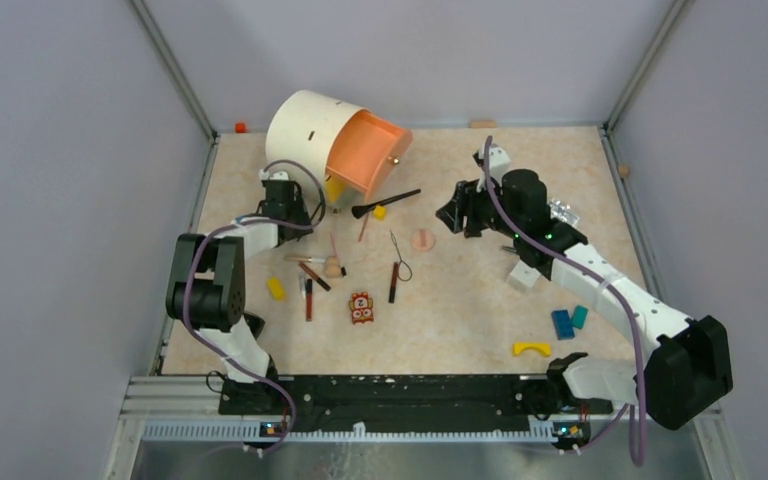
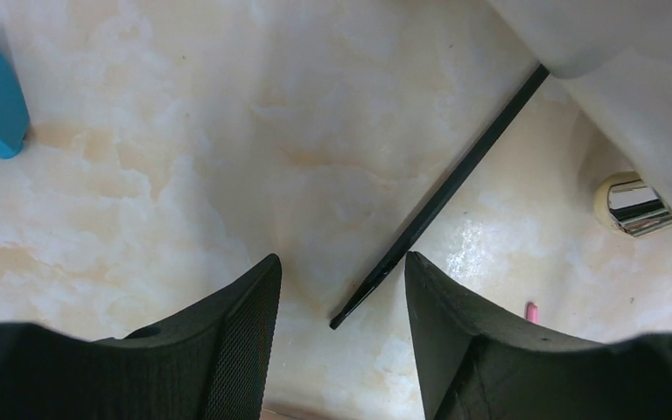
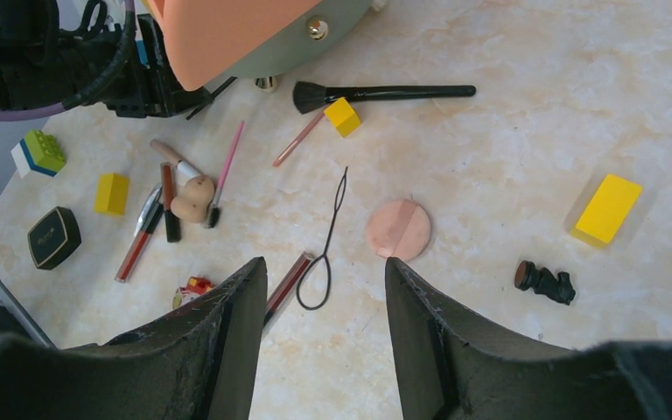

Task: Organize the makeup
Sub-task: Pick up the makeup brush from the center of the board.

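I see a cream, marbled counter filling the middle of the frame, boxed in by plain lavender-grey walls at left, top and right. Metal posts climb the upper corners. The light looks even, probably from overhead.

A drum sits far left on the counter, a brush just nearer. The loop tool lies left of the puff, the figure nearer.

Black brush, peach puff, yellow block, marbled cream table
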You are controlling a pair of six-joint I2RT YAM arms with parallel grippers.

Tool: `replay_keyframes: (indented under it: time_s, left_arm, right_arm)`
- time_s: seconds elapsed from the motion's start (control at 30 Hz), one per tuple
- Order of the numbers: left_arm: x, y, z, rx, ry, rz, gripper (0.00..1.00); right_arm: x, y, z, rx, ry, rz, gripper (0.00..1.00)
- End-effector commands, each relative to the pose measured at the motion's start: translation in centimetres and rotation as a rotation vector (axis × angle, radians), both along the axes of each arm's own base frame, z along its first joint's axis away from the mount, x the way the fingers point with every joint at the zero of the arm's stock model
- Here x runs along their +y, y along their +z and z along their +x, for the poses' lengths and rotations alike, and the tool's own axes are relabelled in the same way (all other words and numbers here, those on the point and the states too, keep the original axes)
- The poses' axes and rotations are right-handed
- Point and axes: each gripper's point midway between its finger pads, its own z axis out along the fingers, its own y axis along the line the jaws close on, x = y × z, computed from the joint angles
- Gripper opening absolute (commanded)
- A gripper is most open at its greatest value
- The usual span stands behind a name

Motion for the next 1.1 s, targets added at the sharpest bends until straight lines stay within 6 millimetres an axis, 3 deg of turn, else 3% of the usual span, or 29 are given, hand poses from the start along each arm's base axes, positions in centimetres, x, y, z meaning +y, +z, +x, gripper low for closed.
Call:
replay_keyframes:
  time_s: [0.0,0.13,0.63,1.07]
  left_arm:
    - [-0.8,-0.9,-0.1,0.054,-0.042,0.012,0.60]
    - [-1.0,-1.4,-0.5,0.079,-0.050,0.017,0.55]
    - [-1.2,-2.0,-3.1,0.134,-0.049,-0.007,0.21]
    - [-0.9,-1.0,-5.8,0.140,-0.027,-0.020,0.10]
  right_arm:
    - [-0.5,1.2,0.1,-0.047,-0.006,0.008,0.51]
    - [-0.6,1.2,0.1,-0.048,-0.006,0.007,0.51]
    - [-0.6,1.3,0.1,-0.051,-0.005,0.006,0.51]
    - [-0.5,1.1,0.1,-0.047,-0.002,0.008,0.51]
